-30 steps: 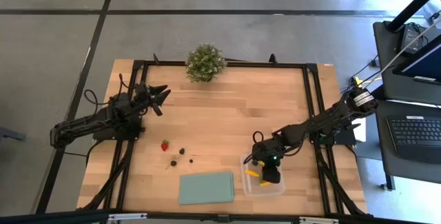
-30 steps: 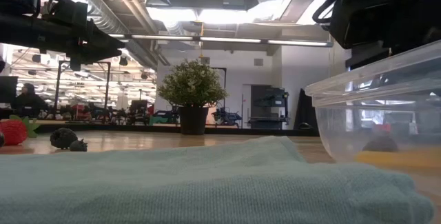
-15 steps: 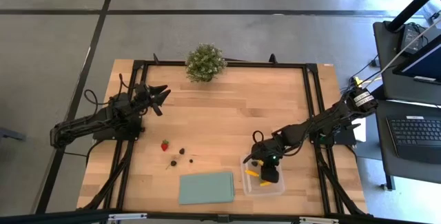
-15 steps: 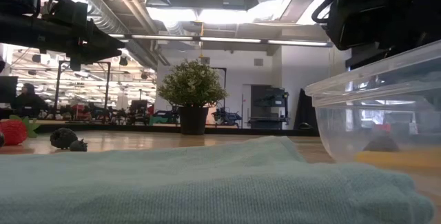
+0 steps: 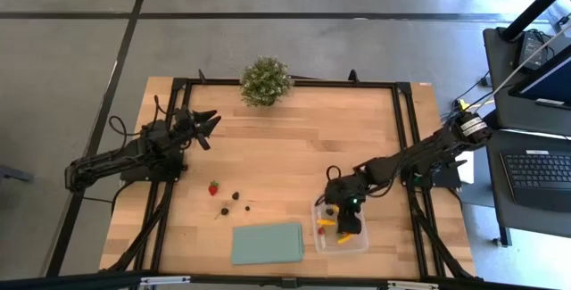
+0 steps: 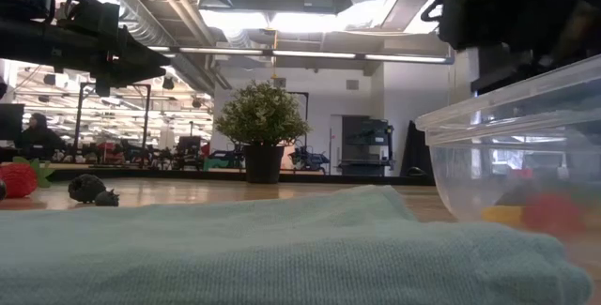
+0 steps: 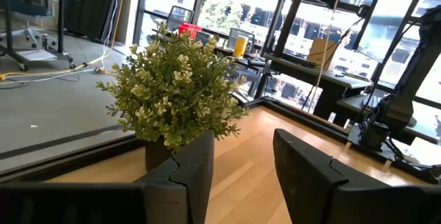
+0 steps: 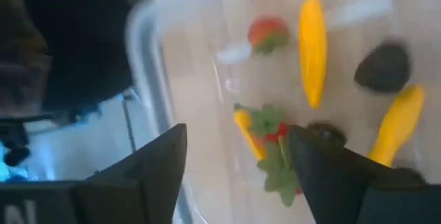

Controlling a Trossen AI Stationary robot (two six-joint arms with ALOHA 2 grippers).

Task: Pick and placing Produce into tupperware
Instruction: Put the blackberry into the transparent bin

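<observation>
One tupperware, one plant, one green cloth, two arms.

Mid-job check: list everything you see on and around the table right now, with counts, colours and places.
Table: one, light wood, black-framed.
Box: one, clear, near edge on the right.
Produce in box: about seven pieces, yellow, red with green tops, dark.
Strawberry: one, red, on the table left of centre.
Berries: about three, dark, just right of the strawberry.
Cloth: one, pale green, near edge, left of the box.
Plant: one, green, potted, far edge.
Laptop: one, dark, on a side desk to the right.
Left hand: open, empty, over the table's left side.
Right hand: open, over the box.
</observation>
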